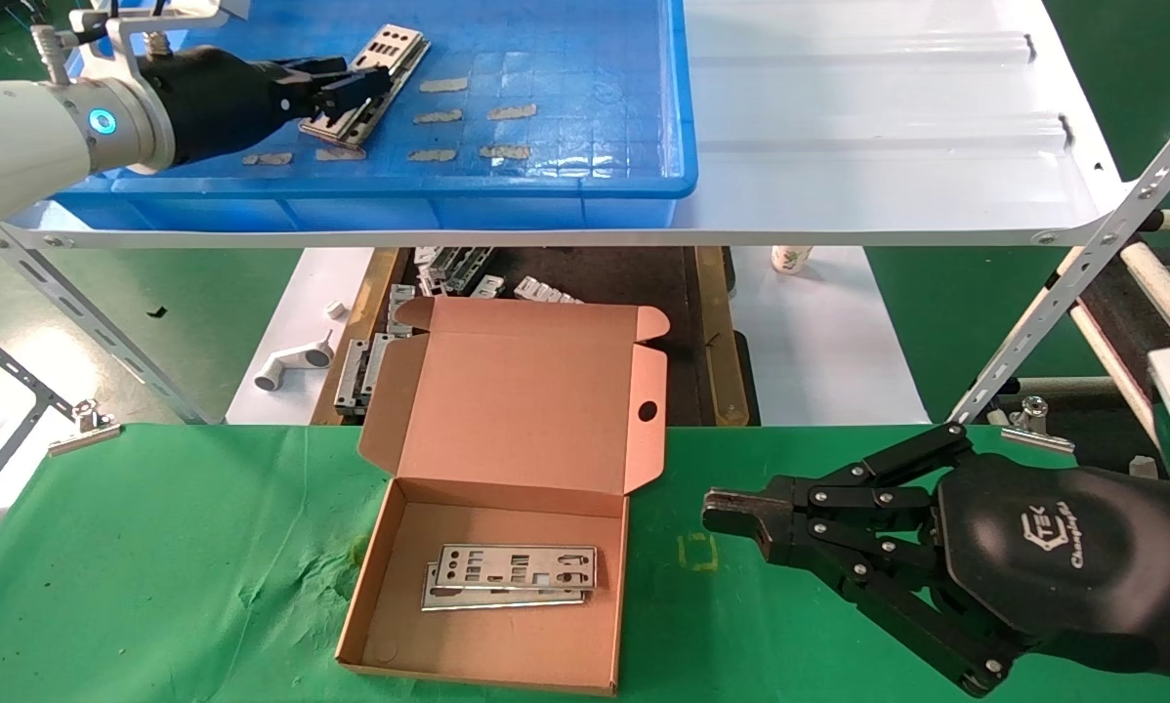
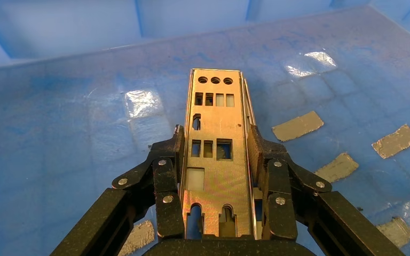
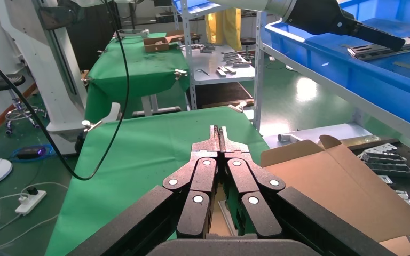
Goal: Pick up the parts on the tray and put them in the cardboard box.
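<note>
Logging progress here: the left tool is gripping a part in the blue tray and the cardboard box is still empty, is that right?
Not quite. The cardboard box is not empty: the head view shows silver parts lying in it. The rest holds: the left tool grips a part over the blue tray.

Bright, even overhead light is filling all three views, casting only soft shadows. White glare patches are shining on the tray (image 2: 85,133) floor, and a bright reflection is gleaming on the green floor (image 3: 304,88). Straight edges are bowing slightly near the head view's borders.
</note>
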{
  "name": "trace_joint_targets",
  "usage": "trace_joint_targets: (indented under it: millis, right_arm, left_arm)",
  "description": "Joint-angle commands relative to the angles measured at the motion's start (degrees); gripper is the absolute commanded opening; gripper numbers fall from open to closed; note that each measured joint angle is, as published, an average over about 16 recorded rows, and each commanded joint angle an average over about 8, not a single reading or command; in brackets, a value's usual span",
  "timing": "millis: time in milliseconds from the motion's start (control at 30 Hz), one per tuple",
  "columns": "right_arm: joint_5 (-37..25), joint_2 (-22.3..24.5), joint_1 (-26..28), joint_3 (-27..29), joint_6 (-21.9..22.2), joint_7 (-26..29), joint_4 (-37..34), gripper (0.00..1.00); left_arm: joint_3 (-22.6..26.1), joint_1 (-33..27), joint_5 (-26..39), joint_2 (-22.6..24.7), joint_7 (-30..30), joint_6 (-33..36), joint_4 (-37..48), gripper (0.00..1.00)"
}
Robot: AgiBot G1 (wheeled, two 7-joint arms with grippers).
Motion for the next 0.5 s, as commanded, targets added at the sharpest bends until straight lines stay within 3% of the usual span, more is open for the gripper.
trace_joint_targets:
  millis: [33, 500]
  right_arm:
    - [0.0, 0.0, 0.0, 0.0, 0.0, 0.0, 0.0, 0.0]
    - [0.0, 0.0, 0.0, 0.0, 0.0, 0.0, 0.0, 0.0]
  left_arm:
    - [-0.02, -0.1, -0.03, -0.05, 0.09, -0.03, -0.08, 0.0]
    - [-0.42, -1.27, -0.59, -0.58, 1.02, 1.43, -0.61, 0.0]
